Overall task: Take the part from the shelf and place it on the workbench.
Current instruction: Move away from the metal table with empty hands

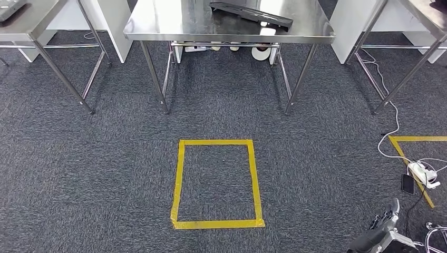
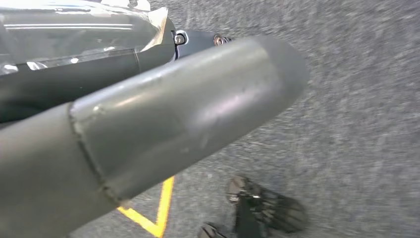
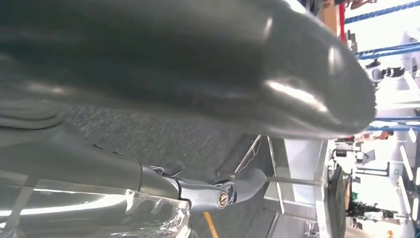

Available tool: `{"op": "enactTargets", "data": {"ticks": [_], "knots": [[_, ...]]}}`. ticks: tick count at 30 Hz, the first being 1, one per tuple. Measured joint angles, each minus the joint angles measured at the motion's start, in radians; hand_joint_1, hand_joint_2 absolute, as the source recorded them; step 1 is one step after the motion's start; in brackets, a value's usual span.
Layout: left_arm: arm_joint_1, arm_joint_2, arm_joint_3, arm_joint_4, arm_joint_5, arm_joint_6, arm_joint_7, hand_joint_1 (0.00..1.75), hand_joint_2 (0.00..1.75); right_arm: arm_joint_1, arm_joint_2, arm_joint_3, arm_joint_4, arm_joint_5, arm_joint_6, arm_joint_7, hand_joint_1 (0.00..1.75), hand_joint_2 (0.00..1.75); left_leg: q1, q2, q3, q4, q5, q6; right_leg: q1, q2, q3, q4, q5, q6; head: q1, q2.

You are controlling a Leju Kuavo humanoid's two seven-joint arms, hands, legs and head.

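While the head view is looking down at the grey carpet floor (image 1: 105,174), a steel surface (image 1: 168,23) is standing straight ahead, and the part (image 1: 252,13), a long black flat piece, is lying on its top toward the right side. A rectangle of yellow tape (image 1: 217,183) is lying on the carpet between the robot and this surface. Two more steel tables are standing beside it, one on the left (image 1: 31,21) and one on the right (image 1: 421,21), both well apart from the middle one. White items (image 1: 260,51) are sitting on the floor under the middle surface. On the right, a white cable (image 1: 387,132) is running across the carpet to a power strip (image 1: 424,174), near a dark phone (image 1: 408,184) and another strip of yellow tape (image 1: 408,158).

The right robot hand (image 1: 387,224) is hanging low at the lower right corner and is holding nothing; whether its fingers are apart or curled I cannot tell. In the left wrist view, the left robot hand (image 2: 188,114) is hanging over the carpet with its thick grey thumb forward; its grasp I cannot tell.
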Motion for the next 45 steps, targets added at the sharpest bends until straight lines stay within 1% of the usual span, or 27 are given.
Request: {"op": "enactTargets", "data": {"ticks": [1, 3, 5, 6, 8, 9, 10, 12, 13, 14, 16, 18, 20, 22, 24, 25, 28, 30, 31, 33, 35, 37, 39, 40, 42, 44, 45], "knots": [[0.0, -0.003, 0.0, 0.0, 0.005, 0.002, 0.006, 0.0, 0.0, -0.002, -0.001, 0.0, 0.0, 0.001, 0.001, 0.0, 0.0, 0.0, 0.0, 0.001, -0.017, 0.001, 0.012, -0.003, -0.001, 0.0, 0.025, -0.012, 0.029, 0.013, 0.0, 0.0], [0.0, -0.008, 0.001, 0.0, 0.015, 0.006, 0.014, 0.0, 0.0, -0.009, -0.002, -0.001, 0.0, 0.002, 0.003, 0.001, 0.0, 0.0, 0.0, 0.002, -0.047, 0.006, 0.036, -0.011, -0.003, 0.0, 0.12, -0.133, 0.069, 0.026, 0.0, 0.0], [0.0, -0.01, 0.001, 0.0, 0.018, 0.01, 0.018, 0.0, 0.0, -0.017, -0.004, -0.001, 0.001, 0.003, 0.004, 0.001, 0.0, 0.0, -0.002, 0.001, -0.062, 0.009, 0.059, -0.021, 0.002, 0.002, 0.212, -0.283, 0.054, 0.013, -0.002, 0.0], [0.0, -0.011, 0.001, 0.0, 0.018, 0.01, 0.019, 0.0, 0.0, -0.02, -0.004, -0.001, 0.001, 0.003, 0.004, 0.001, 0.0, 0.0, -0.003, 0.001, -0.065, 0.008, 0.07, -0.026, 0.006, 0.003, 0.233, -0.325, 0.041, 0.004, -0.004, 0.0], [0.001, -0.01, 0.001, 0.0, 0.018, 0.011, 0.02, 0.0, 0.0, -0.021, -0.004, -0.001, 0.003, 0.004, 0.005, 0.001, 0.0, 0.0, 0.0, -0.001, -0.071, 0.005, 0.086, -0.037, 0.005, 0.002, 0.222, -0.332, 0.049, -0.013, -0.008, 0.0], [0.003, -0.009, 0.001, 0.0, 0.018, 0.011, 0.022, 0.0, 0.0, -0.021, -0.005, -0.001, 0.004, 0.004, 0.005, 0.001, 0.0, 0.0, 0.002, -0.003, -0.077, 0.014, 0.071, -0.042, 0.002, 0.0, 0.212, -0.329, 0.058, -0.023, -0.008, 0.0], [0.005, -0.009, 0.001, 0.0, 0.018, 0.012, 0.025, 0.0, 0.0, -0.021, -0.005, -0.002, 0.005, 0.003, 0.005, 0.002, 0.0, 0.0, 0.005, -0.006, -0.085, 0.038, 0.033, -0.048, -0.002, -0.002, 0.201, -0.329, 0.07, -0.035, -0.009, 0.0], [0.008, -0.008, 0.001, 0.0, 0.016, 0.012, 0.033, 0.0, 0.0, -0.021, -0.005, -0.002, 0.006, 0.0, 0.005, 0.002, 0.0, 0.0, 0.009, -0.009, -0.104, 0.14, -0.085, -0.055, -0.001, -0.006, 0.174, -0.328, 0.097, -0.052, -0.01, 0.0], [0.008, -0.007, 0.001, 0.0, 0.015, 0.013, 0.037, 0.0, 0.0, -0.021, -0.005, -0.002, 0.007, -0.002, 0.005, 0.002, 0.0, 0.0, 0.01, -0.01, -0.112, 0.207, -0.132, -0.058, 0.001, -0.007, 0.159, -0.326, 0.111, -0.056, -0.01, 0.0], [0.008, -0.006, 0.001, 0.0, 0.014, 0.013, 0.039, 0.0, 0.0, -0.02, -0.005, -0.002, 0.008, -0.003, 0.005, 0.002, 0.0, 0.0, 0.01, -0.01, -0.114, 0.264, -0.151, -0.06, 0.003, -0.008, 0.142, -0.323, 0.124, -0.056, -0.01, 0.0], [0.008, -0.004, 0.001, 0.0, 0.011, 0.016, 0.042, 0.0, 0.0, -0.019, -0.006, -0.002, 0.009, -0.006, 0.003, 0.002, 0.0, 0.0, 0.011, -0.01, -0.088, 0.308, -0.112, -0.06, 0.005, -0.008, 0.104, -0.31, 0.146, -0.053, -0.01, 0.0], [0.008, -0.001, 0.001, 0.0, 0.004, 0.022, 0.042, 0.0, 0.0, -0.018, -0.006, -0.002, 0.01, -0.008, 0.0, 0.002, 0.0, 0.0, 0.011, -0.011, -0.003, 0.225, -0.061, -0.053, 0.005, -0.008, 0.066, -0.295, 0.162, -0.047, -0.01, 0.0], [0.007, 0.001, 0.001, 0.0, 0.0, 0.025, 0.04, 0.0, 0.0, -0.016, -0.005, 0.0, 0.01, -0.01, -0.004, 0.001, 0.0, 0.0, 0.008, -0.012, 0.108, 0.072, -0.088, -0.042, 0.009, -0.008, 0.046, -0.285, 0.177, -0.037, -0.01, 0.0], [0.006, 0.002, 0.001, 0.0, 0.0, 0.025, 0.037, 0.0, 0.0, -0.016, -0.005, 0.002, 0.01, -0.01, -0.005, 0.001, 0.0, 0.0, 0.0, -0.013, 0.158, -0.016, -0.121, -0.031, 0.009, -0.01, 0.042, -0.286, 0.194, -0.023, -0.009, 0.0], [0.006, 0.0, 0.001, 0.001, 0.002, 0.025, 0.034, 0.0, 0.0, -0.014, -0.005, 0.003, 0.01, -0.011, -0.006, 0.002, 0.0, 0.0, -0.001, -0.01, 0.146, -0.027, -0.106, -0.014, 0.008, -0.01, 0.031, -0.281, 0.199, -0.013, -0.009, 0.0], [0.006, 0.0, 0.001, 0.001, 0.003, 0.025, 0.033, 0.0, 0.0, -0.012, -0.005, 0.003, 0.01, -0.011, -0.007, 0.002, 0.0, 0.0, 0.0, -0.007, 0.136, -0.03, -0.094, -0.005, 0.008, -0.008, 0.018, -0.259, 0.183, -0.013, -0.007, 0.0], [0.008, 0.001, 0.001, 0.001, 0.002, 0.024, 0.03, 0.0, 0.0, -0.009, -0.007, 0.003, 0.01, -0.015, -0.009, 0.003, 0.0, 0.0, 0.001, 0.0, 0.099, -0.032, -0.062, 0.007, 0.001, -0.003, -0.048, -0.087, 0.077, -0.022, 0.0, 0.0], [0.009, 0.0, 0.001, 0.001, 0.0, 0.025, 0.03, 0.0, 0.0, -0.006, -0.009, 0.003, 0.012, -0.018, -0.011, 0.004, 0.0, 0.0, 0.001, 0.002, 0.076, -0.03, -0.044, 0.004, -0.003, -0.003, -0.055, -0.009, 0.039, -0.012, 0.0, 0.0], [0.01, 0.0, 0.001, 0.001, 0.0, 0.026, 0.03, 0.0, 0.0, -0.005, -0.009, 0.003, 0.014, -0.019, -0.012, 0.005, 0.0, 0.0, 0.002, 0.002, 0.067, -0.028, -0.037, 0.0, -0.005, -0.003, -0.028, -0.028, 0.042, -0.003, 0.0, 0.0], [0.011, -0.002, 0.001, 0.001, -0.001, 0.028, 0.031, 0.0, 0.0, -0.005, -0.01, 0.004, 0.015, -0.021, -0.014, 0.005, 0.0, 0.0, 0.003, 0.002, 0.055, -0.021, -0.029, -0.008, -0.012, -0.003, 0.074, -0.167, 0.073, 0.014, 0.001, 0.0], [0.011, -0.002, 0.001, 0.001, -0.002, 0.03, 0.032, 0.0, 0.0, -0.006, -0.01, 0.005, 0.015, -0.021, -0.015, 0.005, 0.0, 0.0, 0.0, 0.002, 0.045, -0.008, -0.024, -0.018, -0.01, 0.001, 0.145, -0.286, 0.094, 0.013, 0.0, 0.0], [0.011, -0.001, 0.001, 0.001, -0.002, 0.03, 0.032, 0.0, 0.0, -0.005, -0.01, 0.007, 0.016, -0.023, -0.016, 0.006, 0.0, 0.0, -0.003, 0.001, 0.036, -0.001, -0.018, -0.029, -0.003, 0.004, 0.149, -0.308, 0.099, 0.0, -0.001, 0.0], [0.013, 0.0, 0.001, 0.002, -0.003, 0.032, 0.033, 0.0, 0.0, -0.004, -0.01, 0.009, 0.017, -0.027, -0.017, 0.006, 0.0, 0.0, 0.001, 0.0, 0.03, 0.006, -0.02, -0.039, -0.007, 0.003, 0.143, -0.306, 0.106, -0.013, -0.001, 0.0], [0.013, 0.0, 0.001, 0.002, -0.003, 0.032, 0.033, 0.0, 0.0, -0.005, -0.01, 0.01, 0.017, -0.03, -0.018, 0.006, 0.0, 0.0, 0.003, -0.002, 0.021, 0.024, -0.036, -0.043, -0.01, 0.003, 0.141, -0.307, 0.111, -0.022, -0.003, 0.0], [0.013, 0.001, 0.001, 0.002, -0.005, 0.032, 0.033, 0.0, 0.0, -0.005, -0.01, 0.013, 0.018, -0.037, -0.018, 0.006, 0.0, 0.0, 0.007, -0.005, -0.022, 0.123, -0.105, -0.053, -0.011, 0.001, 0.134, -0.308, 0.122, -0.038, -0.004, 0.0], [0.014, 0.001, 0.001, 0.002, -0.009, 0.031, 0.032, 0.0, 0.0, -0.003, -0.009, 0.013, 0.021, -0.045, -0.018, 0.006, 0.0, 0.0, 0.009, -0.006, -0.076, 0.256, -0.173, -0.059, -0.007, 0.0, 0.12, -0.306, 0.13, -0.047, -0.005, 0.0], [0.015, 0.002, 0.001, 0.002, -0.011, 0.031, 0.031, 0.0, 0.0, -0.002, -0.009, 0.013, 0.022, -0.049, -0.018, 0.006, 0.0, 0.0, 0.009, -0.006, -0.088, 0.292, -0.182, -0.06, -0.006, 0.0, 0.115, -0.305, 0.133, -0.048, -0.005, 0.0]]}}
